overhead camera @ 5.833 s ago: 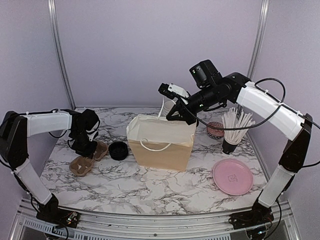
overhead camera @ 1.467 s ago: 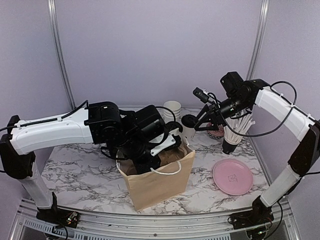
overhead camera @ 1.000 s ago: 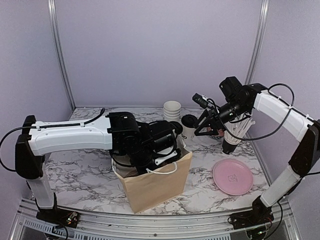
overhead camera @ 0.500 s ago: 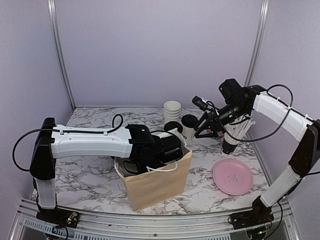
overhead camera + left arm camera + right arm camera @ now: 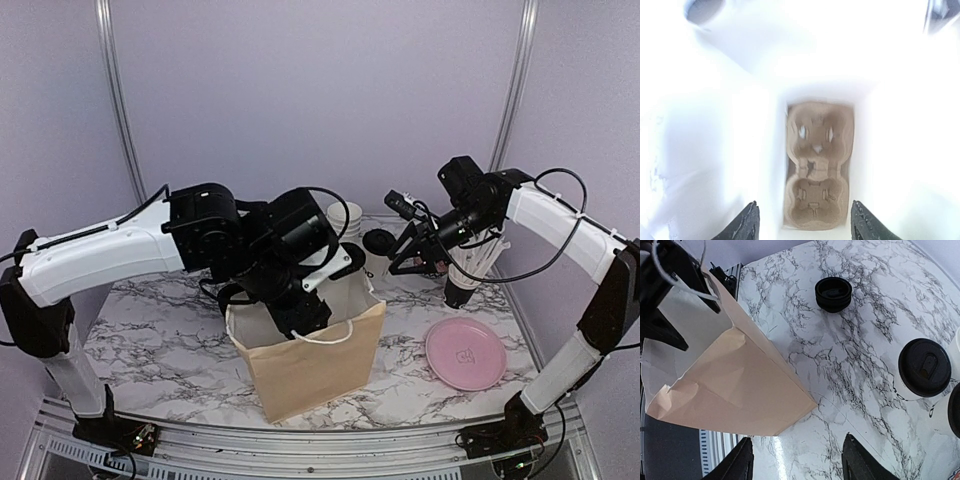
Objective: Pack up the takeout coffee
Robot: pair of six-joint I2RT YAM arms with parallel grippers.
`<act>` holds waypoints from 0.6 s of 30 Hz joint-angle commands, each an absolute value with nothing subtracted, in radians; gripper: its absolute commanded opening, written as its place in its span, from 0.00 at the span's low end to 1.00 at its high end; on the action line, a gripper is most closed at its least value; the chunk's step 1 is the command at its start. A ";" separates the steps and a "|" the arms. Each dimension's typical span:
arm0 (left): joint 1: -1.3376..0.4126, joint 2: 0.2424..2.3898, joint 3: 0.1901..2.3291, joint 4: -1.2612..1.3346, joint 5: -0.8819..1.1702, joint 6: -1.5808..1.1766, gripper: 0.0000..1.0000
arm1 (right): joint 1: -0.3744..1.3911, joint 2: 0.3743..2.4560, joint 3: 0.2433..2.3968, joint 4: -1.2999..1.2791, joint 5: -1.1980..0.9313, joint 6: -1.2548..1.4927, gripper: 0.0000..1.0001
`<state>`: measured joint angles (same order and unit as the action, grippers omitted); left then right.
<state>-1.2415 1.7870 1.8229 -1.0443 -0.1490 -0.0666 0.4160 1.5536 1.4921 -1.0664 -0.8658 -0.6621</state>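
Note:
The takeout coffee (image 5: 924,367), a white cup with a black lid, stands on the marble behind the bag; in the top view its lid (image 5: 378,240) shows just left of my right gripper (image 5: 398,262). That gripper (image 5: 800,462) hovers open and empty above the table between bag and cup. My left gripper (image 5: 303,322) hangs over the mouth of the brown paper bag (image 5: 312,365), open (image 5: 805,225) with nothing between its fingers. A cardboard cup carrier (image 5: 817,165) lies flat on the bag's bottom.
A stack of lidless white cups (image 5: 345,214) stands at the back. A stack of black lids (image 5: 833,293) sits beyond the bag (image 5: 725,380). Another black lid (image 5: 955,412) shows at the right edge. A pink plate (image 5: 465,353) and a cup of white sticks (image 5: 468,262) stand at the right.
My left gripper has opened and risen from deep inside the bag to its mouth; the carrier stays on the bottom. The right arm has moved to the right and opened its gripper.

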 commanded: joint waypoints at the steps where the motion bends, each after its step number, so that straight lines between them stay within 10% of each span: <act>1: -1.236 1.696 1.897 -1.059 -0.198 -0.044 0.62 | 0.416 1.537 1.548 -1.065 -0.869 -0.651 0.58; 12: -1.236 1.455 1.786 -0.834 -0.180 -0.067 0.62 | 0.416 1.549 1.633 -0.952 -0.543 -0.549 0.58; 18: -1.235 1.297 1.647 -0.769 -0.328 -0.091 0.67 | 0.416 1.643 1.678 -0.838 -0.260 -0.486 0.75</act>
<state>-1.2415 1.3796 1.7023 -0.8421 -0.2249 -0.0677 0.4160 1.5623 1.6138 -0.9333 -0.4908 -0.5472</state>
